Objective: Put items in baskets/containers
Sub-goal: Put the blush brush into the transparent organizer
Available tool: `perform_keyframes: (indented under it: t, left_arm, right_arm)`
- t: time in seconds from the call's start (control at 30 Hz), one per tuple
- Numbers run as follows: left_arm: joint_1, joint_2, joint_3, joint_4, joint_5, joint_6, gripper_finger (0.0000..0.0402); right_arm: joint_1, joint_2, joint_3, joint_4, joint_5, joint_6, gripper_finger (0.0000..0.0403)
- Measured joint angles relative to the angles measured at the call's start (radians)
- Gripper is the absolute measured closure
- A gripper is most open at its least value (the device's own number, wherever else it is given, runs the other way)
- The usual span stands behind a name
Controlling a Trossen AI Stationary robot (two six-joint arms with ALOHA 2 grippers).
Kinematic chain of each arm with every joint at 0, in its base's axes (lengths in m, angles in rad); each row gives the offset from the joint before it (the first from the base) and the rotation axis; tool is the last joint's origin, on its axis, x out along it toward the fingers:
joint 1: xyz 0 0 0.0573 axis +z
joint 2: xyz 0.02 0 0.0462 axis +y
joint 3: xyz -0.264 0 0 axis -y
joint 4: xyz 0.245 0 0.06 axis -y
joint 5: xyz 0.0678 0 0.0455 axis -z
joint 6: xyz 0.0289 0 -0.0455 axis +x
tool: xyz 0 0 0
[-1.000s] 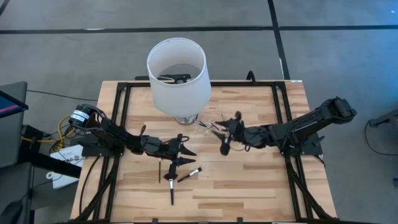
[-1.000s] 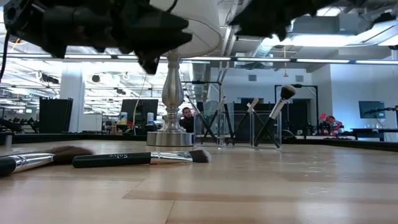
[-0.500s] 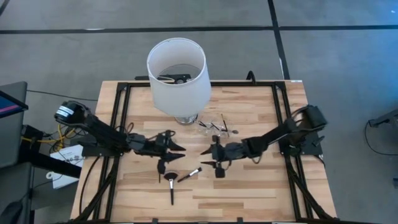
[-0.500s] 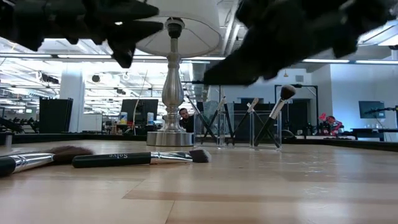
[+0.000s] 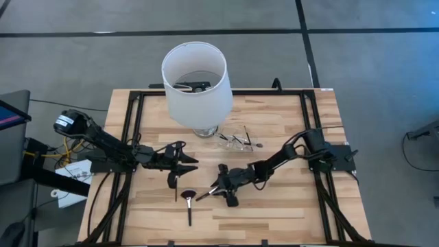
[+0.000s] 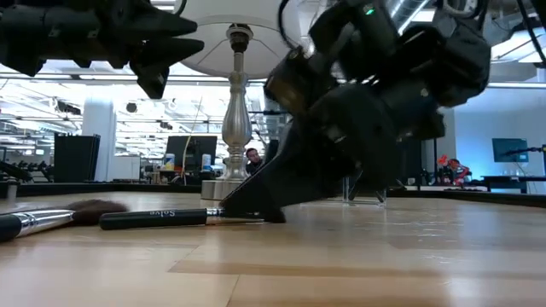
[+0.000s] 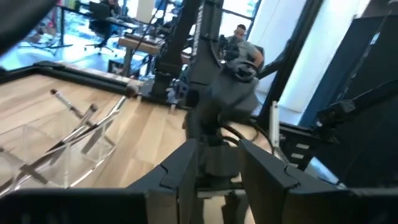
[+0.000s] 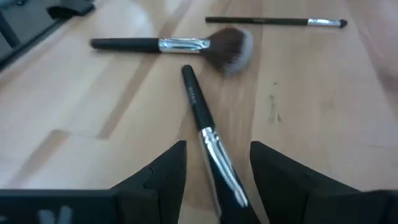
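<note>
Right gripper [image 5: 218,190] is down on the table in front of the lamp [image 5: 195,84], fingers apart around a brush [image 8: 211,148] lying flat. Fan brush [image 8: 180,45] lies just past it. Left gripper [image 5: 185,159] hovers nearby, fingers apart, empty. Clear tray [image 5: 236,141] sits just beside the lamp base, brushes in it.

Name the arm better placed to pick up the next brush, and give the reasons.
Right. Its pincer is down at the table with open fingers on either side of a loose brush. The left pincer hangs above the table, away from the brushes, and straddles none.
</note>
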Motion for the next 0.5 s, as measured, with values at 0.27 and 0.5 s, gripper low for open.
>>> perform_keyframes:
  t: [0.27,0.5]
  left_arm:
    - [0.003,0.008,0.000,-0.015,-0.008,-0.002,0.0284]
    - [0.002,0.009,0.000,-0.029,-0.006,-0.111,0.0284]
  right_arm:
    - [0.000,0.011,0.022,-0.101,0.018,-0.035,0.0273]
    - [-0.022,0.001,0.024,-0.121,-0.012,-0.026,0.0371]
